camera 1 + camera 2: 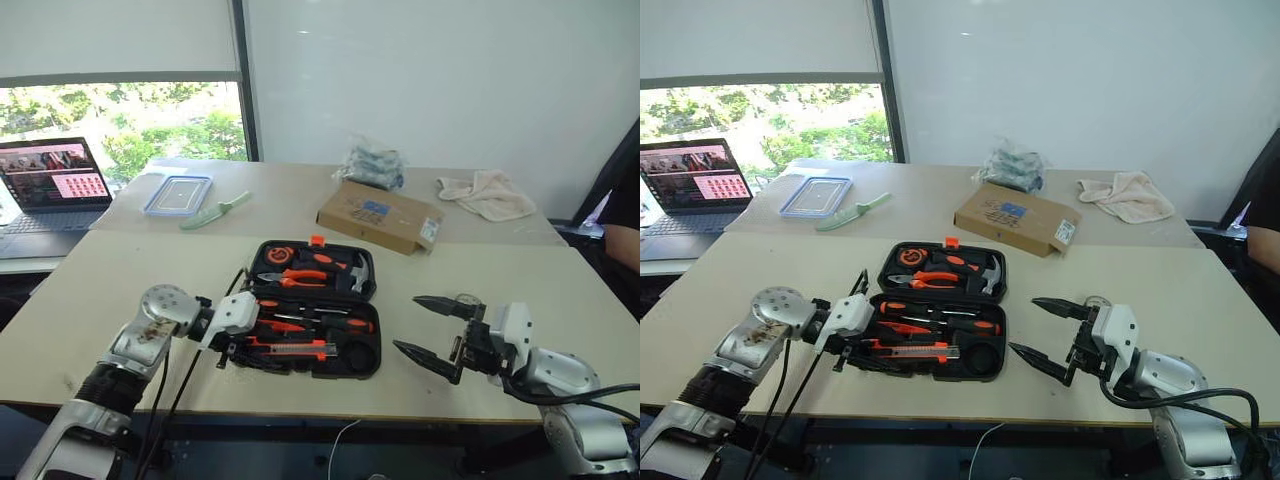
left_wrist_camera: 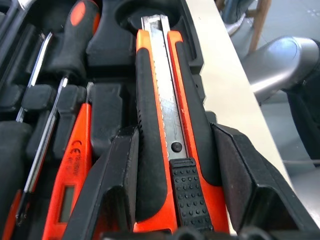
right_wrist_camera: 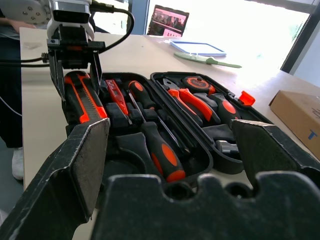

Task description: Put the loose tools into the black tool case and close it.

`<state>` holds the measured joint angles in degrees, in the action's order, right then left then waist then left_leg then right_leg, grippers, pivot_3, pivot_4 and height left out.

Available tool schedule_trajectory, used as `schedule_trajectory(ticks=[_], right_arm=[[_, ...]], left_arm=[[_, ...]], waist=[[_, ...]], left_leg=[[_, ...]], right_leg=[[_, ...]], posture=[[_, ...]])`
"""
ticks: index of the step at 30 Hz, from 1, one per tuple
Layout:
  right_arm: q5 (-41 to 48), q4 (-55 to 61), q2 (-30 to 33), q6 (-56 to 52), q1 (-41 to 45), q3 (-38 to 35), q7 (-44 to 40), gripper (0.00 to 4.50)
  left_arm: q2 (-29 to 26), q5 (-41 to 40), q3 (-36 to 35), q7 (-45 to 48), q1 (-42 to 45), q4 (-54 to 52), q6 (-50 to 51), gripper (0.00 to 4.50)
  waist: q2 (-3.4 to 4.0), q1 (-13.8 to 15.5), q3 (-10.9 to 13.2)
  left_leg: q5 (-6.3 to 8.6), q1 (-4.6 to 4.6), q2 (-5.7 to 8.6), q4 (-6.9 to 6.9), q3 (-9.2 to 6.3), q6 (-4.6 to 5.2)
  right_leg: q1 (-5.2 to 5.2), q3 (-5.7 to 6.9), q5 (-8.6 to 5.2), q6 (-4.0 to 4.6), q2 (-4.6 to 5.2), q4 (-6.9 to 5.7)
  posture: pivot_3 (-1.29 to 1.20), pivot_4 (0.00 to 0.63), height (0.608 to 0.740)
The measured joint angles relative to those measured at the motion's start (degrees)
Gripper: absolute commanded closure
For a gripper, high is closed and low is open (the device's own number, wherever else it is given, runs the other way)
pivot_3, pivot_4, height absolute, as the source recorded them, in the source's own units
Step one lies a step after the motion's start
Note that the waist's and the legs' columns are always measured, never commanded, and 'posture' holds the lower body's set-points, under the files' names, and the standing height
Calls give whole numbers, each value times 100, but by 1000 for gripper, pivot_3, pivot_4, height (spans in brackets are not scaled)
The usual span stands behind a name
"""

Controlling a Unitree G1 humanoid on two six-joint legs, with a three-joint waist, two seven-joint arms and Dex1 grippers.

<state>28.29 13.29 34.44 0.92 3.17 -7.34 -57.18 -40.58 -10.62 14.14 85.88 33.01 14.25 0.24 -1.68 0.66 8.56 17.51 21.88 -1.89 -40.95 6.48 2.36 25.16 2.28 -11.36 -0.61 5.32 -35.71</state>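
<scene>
The black tool case [image 1: 372,368] lies open near the table's front edge, lid half towards the far side. An orange-and-black utility knife [image 2: 165,115] lies along the front slot of the near half. My left gripper [image 1: 232,352] is at the knife's left end, with a finger pressed against each side of the handle. Beside the knife sit a slim orange driver [image 2: 70,185] and orange-and-black screwdrivers [image 1: 345,324] in their slots. My right gripper [image 1: 406,322] hovers just right of the case, pointing at it, fingers wide apart and holding nothing.
Pliers, a hammer and a tape measure fill the lid half [image 1: 312,272]. Farther back lie a cardboard box [image 1: 380,216], a clear blue-rimmed container [image 1: 178,194], a pale green knife [image 1: 215,211], a towel [image 1: 487,193] and a plastic bag [image 1: 370,163]. A laptop [image 1: 50,185] stands far left.
</scene>
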Motion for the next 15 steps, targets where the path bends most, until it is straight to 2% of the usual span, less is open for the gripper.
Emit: schedule_trajectory(ticks=[6, 14, 15], right_arm=[[0, 83, 0, -3, -40, -2, 47, 0], [0, 82, 0, -7, -38, -2, 76, 0], [0, 82, 0, -7, -37, -3, 76, 0]], left_arm=[[-8, 378, 113, -68, 212, 267, -238, 2747], [-25, 389, 224, 286, 414, 373, -217, 2747], [-25, 385, 233, 326, 427, 373, -180, 2248]], waist=[[0, 0, 0], [0, -7, 0], [0, -12, 0]], left_leg=[[1, -1, -1, 1, -1, 1], [1, -1, -1, 1, -1, 2], [1, -2, -1, 1, -1, 2]], right_leg=[[-1, 0, 0, -1, -1, 0], [0, -1, 0, -1, -2, -1], [0, -1, -1, -2, -3, -1]], posture=[[0, 150, 740], [0, 150, 740], [0, 150, 740]])
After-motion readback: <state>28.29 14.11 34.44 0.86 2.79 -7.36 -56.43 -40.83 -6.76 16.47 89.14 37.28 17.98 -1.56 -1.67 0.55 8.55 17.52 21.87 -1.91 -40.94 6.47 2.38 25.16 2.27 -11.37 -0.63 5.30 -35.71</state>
